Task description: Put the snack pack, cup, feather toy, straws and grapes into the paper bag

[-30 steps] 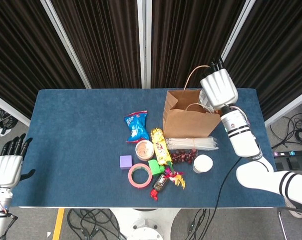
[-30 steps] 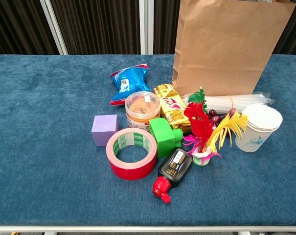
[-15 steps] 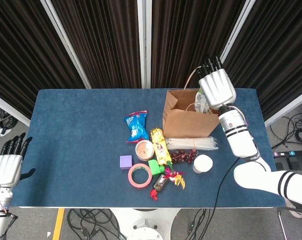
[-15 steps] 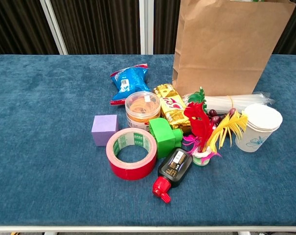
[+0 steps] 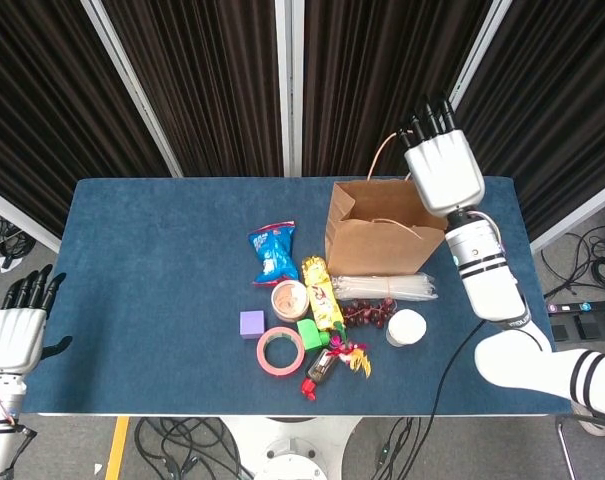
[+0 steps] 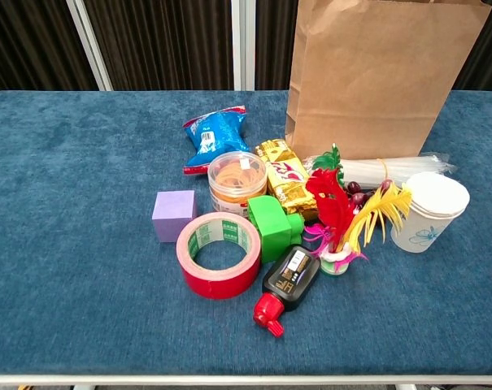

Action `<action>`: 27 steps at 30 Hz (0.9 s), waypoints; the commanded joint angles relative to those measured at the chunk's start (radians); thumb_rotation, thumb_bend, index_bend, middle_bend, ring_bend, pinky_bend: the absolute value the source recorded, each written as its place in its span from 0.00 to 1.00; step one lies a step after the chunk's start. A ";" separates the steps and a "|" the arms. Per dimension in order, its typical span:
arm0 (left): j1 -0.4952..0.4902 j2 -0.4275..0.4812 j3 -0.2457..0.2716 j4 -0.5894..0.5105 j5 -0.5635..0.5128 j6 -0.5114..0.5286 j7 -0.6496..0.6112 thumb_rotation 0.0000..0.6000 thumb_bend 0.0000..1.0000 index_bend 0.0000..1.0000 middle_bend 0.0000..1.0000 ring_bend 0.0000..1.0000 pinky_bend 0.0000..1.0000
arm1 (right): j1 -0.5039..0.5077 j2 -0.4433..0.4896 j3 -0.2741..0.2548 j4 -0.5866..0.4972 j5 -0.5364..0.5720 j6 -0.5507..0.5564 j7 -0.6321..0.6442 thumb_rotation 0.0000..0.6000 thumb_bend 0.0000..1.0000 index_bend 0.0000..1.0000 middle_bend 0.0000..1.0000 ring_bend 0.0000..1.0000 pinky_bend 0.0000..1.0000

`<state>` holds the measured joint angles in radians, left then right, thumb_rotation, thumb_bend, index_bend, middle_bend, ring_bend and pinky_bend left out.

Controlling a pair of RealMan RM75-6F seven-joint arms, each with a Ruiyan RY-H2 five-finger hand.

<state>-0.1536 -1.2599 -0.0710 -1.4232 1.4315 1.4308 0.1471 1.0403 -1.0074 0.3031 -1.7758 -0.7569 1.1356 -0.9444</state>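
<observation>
Apparently having just packed an item, the right hand (image 5: 443,170) is hovering empty, fingers extended, over the upright paper bag (image 5: 379,238); the left hand (image 5: 12,328) is idling open beside the desk (image 5: 152,280).

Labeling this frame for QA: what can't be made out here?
- Paper bag interior: head view shows only shadow; chest view cuts off its top edge.
- Right hand: seen from the back over the bag, so its fingers' state is unclear; absent from chest view.
- Grapes: mostly hidden behind the feather toy in chest view.
</observation>
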 commanded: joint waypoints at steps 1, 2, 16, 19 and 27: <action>0.000 0.001 0.000 -0.002 -0.001 -0.001 0.002 1.00 0.00 0.15 0.07 0.01 0.13 | -0.050 0.096 0.073 -0.129 0.036 0.061 0.102 1.00 0.00 0.15 0.17 0.00 0.00; 0.000 0.001 0.001 -0.002 -0.001 -0.001 0.002 1.00 0.00 0.15 0.07 0.01 0.13 | -0.065 0.120 0.078 -0.157 0.032 0.075 0.115 1.00 0.00 0.15 0.18 0.01 0.00; -0.001 -0.005 0.012 -0.002 0.004 -0.011 0.008 1.00 0.00 0.15 0.07 0.01 0.13 | -0.467 0.307 -0.169 -0.503 -0.294 0.116 0.399 1.00 0.00 0.15 0.24 0.09 0.16; 0.001 -0.007 0.013 -0.003 0.008 -0.005 0.009 1.00 0.00 0.15 0.07 0.01 0.13 | -0.525 0.262 -0.246 -0.469 -0.408 0.072 0.455 1.00 0.00 0.15 0.25 0.14 0.20; 0.003 -0.011 0.018 -0.001 0.010 -0.006 0.009 1.00 0.00 0.15 0.07 0.01 0.13 | -0.594 0.013 -0.325 -0.239 -0.544 -0.010 0.665 1.00 0.00 0.15 0.26 0.15 0.21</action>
<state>-0.1502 -1.2708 -0.0537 -1.4247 1.4422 1.4259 0.1557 0.4796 -0.9050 0.0073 -2.1031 -1.2632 1.1632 -0.3537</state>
